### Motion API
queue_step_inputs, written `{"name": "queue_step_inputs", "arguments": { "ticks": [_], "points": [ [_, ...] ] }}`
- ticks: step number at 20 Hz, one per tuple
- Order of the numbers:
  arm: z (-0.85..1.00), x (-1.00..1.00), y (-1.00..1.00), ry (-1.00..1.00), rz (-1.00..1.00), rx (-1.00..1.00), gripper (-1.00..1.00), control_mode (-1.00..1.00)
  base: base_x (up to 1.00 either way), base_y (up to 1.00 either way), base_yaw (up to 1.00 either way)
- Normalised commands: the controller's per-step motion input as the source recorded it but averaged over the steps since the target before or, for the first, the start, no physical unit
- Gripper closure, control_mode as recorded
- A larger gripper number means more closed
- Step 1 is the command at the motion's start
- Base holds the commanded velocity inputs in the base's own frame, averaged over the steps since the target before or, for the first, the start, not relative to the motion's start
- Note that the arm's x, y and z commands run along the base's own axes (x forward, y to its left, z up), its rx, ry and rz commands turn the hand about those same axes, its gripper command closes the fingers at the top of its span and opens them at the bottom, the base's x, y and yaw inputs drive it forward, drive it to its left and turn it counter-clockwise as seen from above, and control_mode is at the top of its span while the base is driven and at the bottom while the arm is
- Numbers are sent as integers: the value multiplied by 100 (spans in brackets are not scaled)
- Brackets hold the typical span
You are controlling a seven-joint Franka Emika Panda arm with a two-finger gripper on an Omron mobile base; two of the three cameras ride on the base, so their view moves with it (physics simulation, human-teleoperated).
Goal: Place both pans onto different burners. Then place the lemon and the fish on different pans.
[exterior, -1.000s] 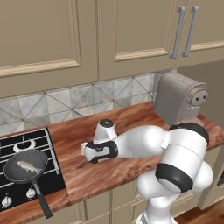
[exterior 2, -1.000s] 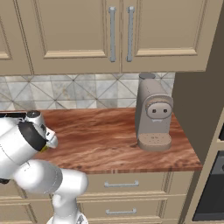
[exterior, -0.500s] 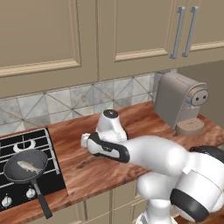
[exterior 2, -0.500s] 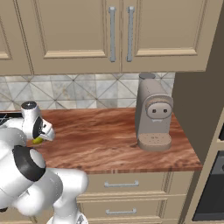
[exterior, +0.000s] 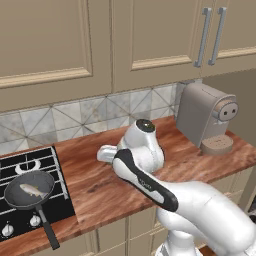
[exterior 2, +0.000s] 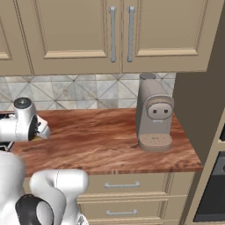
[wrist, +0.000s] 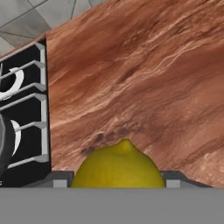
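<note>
Claw tips sit at either side of the lemon in the hand view, with the yellow fruit lodged between them above the wooden worktop; the claw is pinching the lemon. That same view shows the edge of the black hob at the left with its wire grate, just beside the bare wood.

From the left base view, the arm bends over the middle of the worktop, and its white hand hides both fruit and tips. This view shows one pan on a near burner of the hob at the left, its long black handle pointing toward the near edge, with one fish lying inside it. Two knobs show along the hob's near edge. One coffee machine stands at the right, against the tiled wall.

The right base view shows the coffee machine head-on at the right of the worktop, the white hand at the far left, and two drawer handles below the worktop front.
</note>
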Motion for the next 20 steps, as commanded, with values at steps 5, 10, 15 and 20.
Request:
{"name": "queue_step_inputs", "arguments": {
  "ticks": [5, 10, 15, 20],
  "points": [
    [81, -60, -23, -3, 0, 9, 100, -100, 0, 0, 0],
    [59, -77, -27, 0, 0, 2, 100, -100, 0, 0, 0],
    [25, -75, -11, 0, 0, 0, 100, 100, -19, 0, 0],
    [0, 0, 0, 0, 0, 0, 100, 100, -93, 1, 0]
  ]
}}
